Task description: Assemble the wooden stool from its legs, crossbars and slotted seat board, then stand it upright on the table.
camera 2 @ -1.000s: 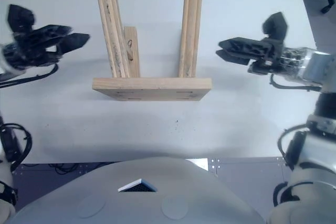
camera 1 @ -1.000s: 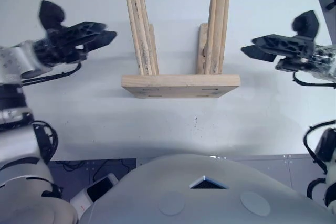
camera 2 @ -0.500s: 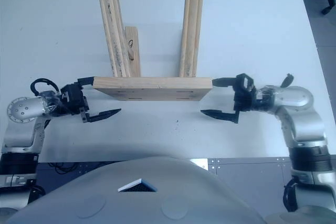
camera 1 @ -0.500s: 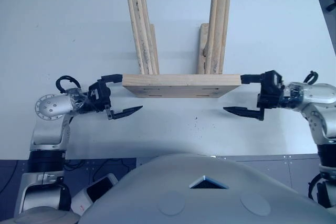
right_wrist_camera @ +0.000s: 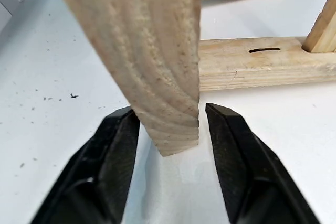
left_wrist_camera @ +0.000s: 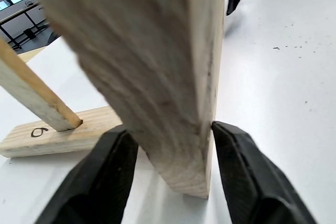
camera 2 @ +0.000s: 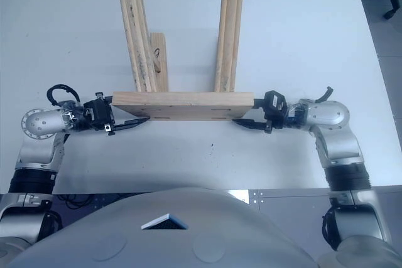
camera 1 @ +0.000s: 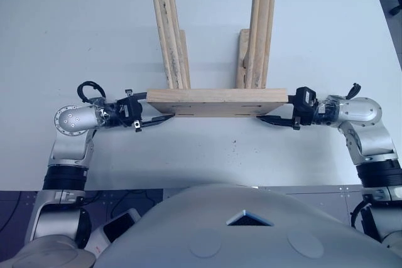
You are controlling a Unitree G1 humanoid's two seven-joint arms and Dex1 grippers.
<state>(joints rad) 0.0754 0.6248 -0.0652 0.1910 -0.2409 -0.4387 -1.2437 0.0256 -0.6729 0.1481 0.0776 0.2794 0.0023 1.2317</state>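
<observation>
"Left eye view, then: how does the stool [camera 1: 251,42] lie?"

"On its side on the table [camera 1: 75,29]. The seat board [camera 2: 182,105] stands on edge nearest the robot, and the legs [camera 1: 168,29] run flat away from it."

"And the board's long axis?"

"Side to side, straight across from one arm to the other. The left gripper [camera 1: 151,110] is at the left end and the right gripper [camera 1: 276,107] at the right end. Neither arm is nearer, and each end points straight into its own pincer."

"Are they holding it?"

"The left wrist view shows that gripper's fingers [left_wrist_camera: 105,182] pressed against both faces of the board, so it appears to be pinching the end. The right one straddles its end too, but one of its fingers [right_wrist_camera: 231,150] stands just off the wood, so it is slightly spread and not yet clamped."

"So what does the next move turn on?"

"Probably that shared axis. Once both ends are pinched, the board could roll about its own length to swing the legs down. An uneven grip could twist the stool."
</observation>
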